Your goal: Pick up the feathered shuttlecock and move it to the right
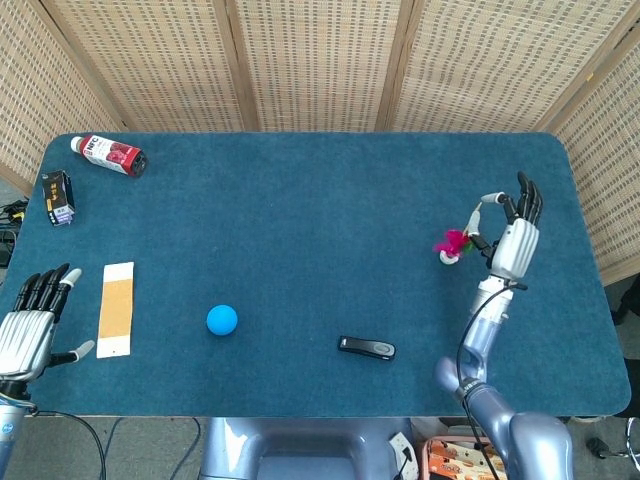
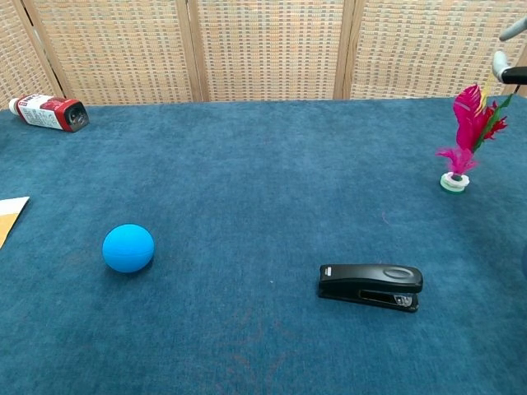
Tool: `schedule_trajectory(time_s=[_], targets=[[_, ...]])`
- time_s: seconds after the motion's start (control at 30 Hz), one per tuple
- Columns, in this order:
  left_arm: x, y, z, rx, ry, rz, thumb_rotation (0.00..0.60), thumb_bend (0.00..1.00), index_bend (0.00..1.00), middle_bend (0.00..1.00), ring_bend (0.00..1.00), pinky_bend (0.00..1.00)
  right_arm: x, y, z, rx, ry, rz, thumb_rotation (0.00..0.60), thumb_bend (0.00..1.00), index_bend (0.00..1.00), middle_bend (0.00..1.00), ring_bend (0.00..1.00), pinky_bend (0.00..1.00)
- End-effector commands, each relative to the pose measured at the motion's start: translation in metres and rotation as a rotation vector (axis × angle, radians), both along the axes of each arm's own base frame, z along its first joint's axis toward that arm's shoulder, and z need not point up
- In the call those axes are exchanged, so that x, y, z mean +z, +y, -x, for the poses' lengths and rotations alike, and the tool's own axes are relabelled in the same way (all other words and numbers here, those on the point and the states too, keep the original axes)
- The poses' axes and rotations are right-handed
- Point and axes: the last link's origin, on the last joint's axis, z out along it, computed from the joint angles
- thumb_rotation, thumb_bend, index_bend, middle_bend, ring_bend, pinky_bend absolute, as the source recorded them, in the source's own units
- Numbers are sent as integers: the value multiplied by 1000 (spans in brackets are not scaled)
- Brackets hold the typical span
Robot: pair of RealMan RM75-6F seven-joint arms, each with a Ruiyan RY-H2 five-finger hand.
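The feathered shuttlecock [image 1: 452, 243] [image 2: 466, 132] has pink feathers and a white base. It stands on the blue table [image 1: 320, 230] at the right side, leaning a little toward my right hand. My right hand [image 1: 512, 236] is just right of it, fingers spread and holding nothing; a small gap separates it from the feathers. In the chest view only its fingertips [image 2: 512, 72] show at the top right edge. My left hand [image 1: 28, 328] lies open at the table's near left edge, far from the shuttlecock.
A black stapler [image 1: 367, 348] [image 2: 370, 285] lies near the front edge. A blue ball [image 1: 222, 319] [image 2: 128, 248] sits left of it. A tan card [image 1: 117, 308], a small black box [image 1: 58, 197] and a red bottle [image 1: 110, 155] [image 2: 45, 112] occupy the left side.
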Motion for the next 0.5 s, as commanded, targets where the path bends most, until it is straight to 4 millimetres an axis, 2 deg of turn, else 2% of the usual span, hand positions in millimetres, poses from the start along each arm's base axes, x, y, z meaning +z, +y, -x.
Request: schedule_trajectory(time_s=[0.03,0.23,0.33,0.43,0.5], targets=[[0,0,0,2,0,2,600,2,0,0,0,0,2,0,-2,17,13,-2,600,389,422,76,0,0],[0,1,2,10,3,3,600,2,0,0,0,0,7,6,4,57,139,-103,600,381,355,65,0,0],[1,2,5,21,4,-1,600,2,0,0,0,0,20,29,24,71,272,-242,600,334,232,18,0,0],[2,2,5,24,4,-3,600,2,0,0,0,0,38,50,30,38,343,-311,600,285,92,0,0,0],[3,2,5,24,5,-7,600,1,0,0,0,0,49,62,32,18,386,-334,600,261,38,0,0,0]])
